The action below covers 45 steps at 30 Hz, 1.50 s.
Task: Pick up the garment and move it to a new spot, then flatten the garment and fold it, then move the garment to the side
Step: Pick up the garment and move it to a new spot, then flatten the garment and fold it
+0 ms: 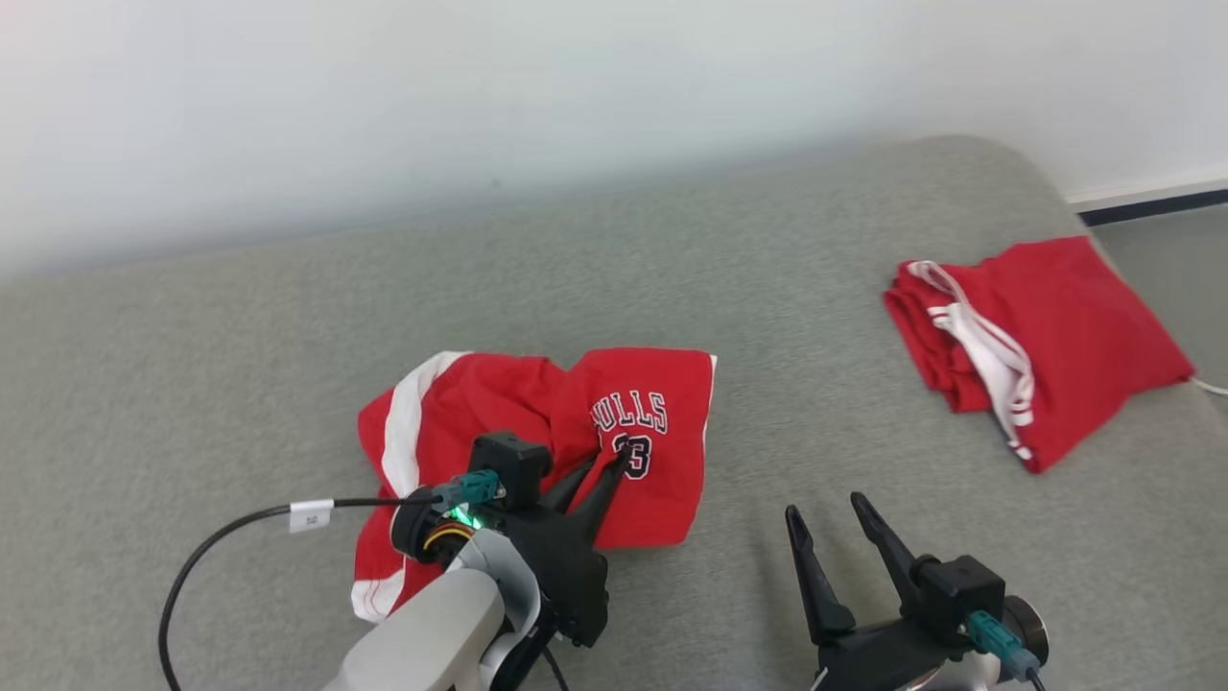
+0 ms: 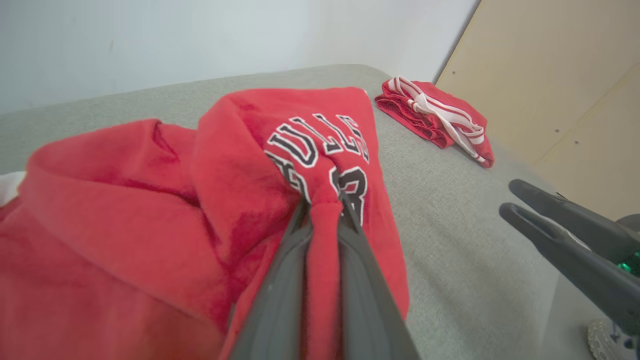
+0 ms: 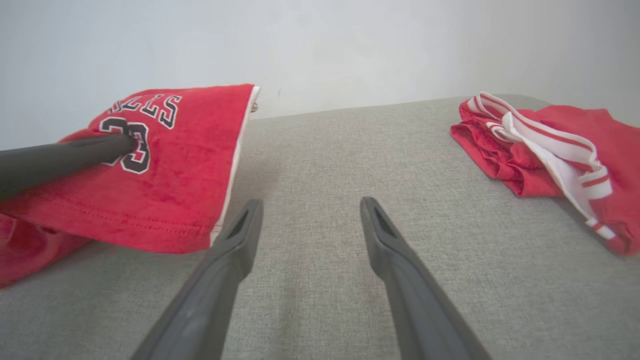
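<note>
Head view: left tool point(image 1: 612, 459) clamped on a pinch of the crumpled red Bulls shorts point(image 1: 480, 403), which stretch sideways across its tips, arm point(image 1: 432, 633) hiding their near edge; left wrist view: the pinch creases the lettering point(image 2: 320, 142); right wrist view: right tool point(image 3: 310, 202) spread, shorts left of it, a second folded red garment point(image 3: 500, 160) right.

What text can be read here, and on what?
"ULLS": on the garment; the first letter is lost in a fold.
"23": just below it, where the left fingers pinch the cloth.
White tag on the cable: too small to read.
Folded garment: no text visible.
</note>
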Motion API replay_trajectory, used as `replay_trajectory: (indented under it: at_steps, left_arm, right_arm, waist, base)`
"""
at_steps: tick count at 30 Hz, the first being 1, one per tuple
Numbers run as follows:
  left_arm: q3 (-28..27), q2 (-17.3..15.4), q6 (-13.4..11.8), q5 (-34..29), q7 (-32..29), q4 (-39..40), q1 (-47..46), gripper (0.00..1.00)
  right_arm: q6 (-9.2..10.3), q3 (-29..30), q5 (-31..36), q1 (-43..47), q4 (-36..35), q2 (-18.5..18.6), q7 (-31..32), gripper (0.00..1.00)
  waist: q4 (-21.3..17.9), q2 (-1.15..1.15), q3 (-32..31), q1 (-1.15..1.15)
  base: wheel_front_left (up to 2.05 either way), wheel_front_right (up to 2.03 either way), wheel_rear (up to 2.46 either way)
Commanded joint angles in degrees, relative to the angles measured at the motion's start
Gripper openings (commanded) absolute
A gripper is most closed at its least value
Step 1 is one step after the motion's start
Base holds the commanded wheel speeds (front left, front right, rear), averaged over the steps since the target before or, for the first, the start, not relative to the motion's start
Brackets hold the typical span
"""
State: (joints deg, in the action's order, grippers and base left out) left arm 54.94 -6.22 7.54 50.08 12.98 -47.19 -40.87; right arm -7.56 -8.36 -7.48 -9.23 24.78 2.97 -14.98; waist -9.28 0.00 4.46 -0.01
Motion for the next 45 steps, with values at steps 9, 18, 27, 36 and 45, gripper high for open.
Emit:
replay_trajectory:
  at_steps: [9, 18, 27, 36, 45]
  left_arm:
    - [-5.2, -1.9, -1.5, -1.7, 2.3, -4.4, 1.9, 1.00]
    - [-21.8, -9.3, -7.5, -11.4, 2.2, 7.2, 14.4, 1.00]
    - [-38.5, -11.0, -11.2, -22.9, 2.2, 20.5, 30.8, 1.00]
    - [-51.1, -6.5, -9.9, -31.7, 2.2, 28.8, 43.6, 1.00]
    - [-58.3, -1.8, -6.5, -37.1, 2.2, 31.5, 49.8, 1.00]
  right_arm:
    - [0.18, 0.8, -1.5, 1.3, -0.5, -0.1, -0.3, 1.00]
    - [0.18, 1.5, -2.1, 2.4, -2.0, -0.1, -0.3, 1.00]
    - [0.18, 2.5, -2.8, 3.6, -2.8, -0.1, -0.3, 1.00]
    - [0.18, 2.8, -2.8, 4.8, -2.6, -0.1, -0.3, 1.00]
    - [0.18, 2.1, -2.2, 6.0, -1.2, -0.1, -0.3, 1.00]
  waist:
    - [-1.0, 0.00, -3.2, 0.01]
    - [1.7, 0.00, -4.3, 0.01]
    - [4.6, 0.00, -5.2, 0.01]
    - [5.7, 0.00, -5.7, 0.01]
    - [6.2, 0.00, -6.3, 0.01]
  base:
    - [0.00, 0.00, 0.00]
    - [0.00, 0.00, 0.00]
    - [0.00, 0.00, 0.00]
    - [0.00, 0.00, 0.00]
    - [0.00, 0.00, 0.00]
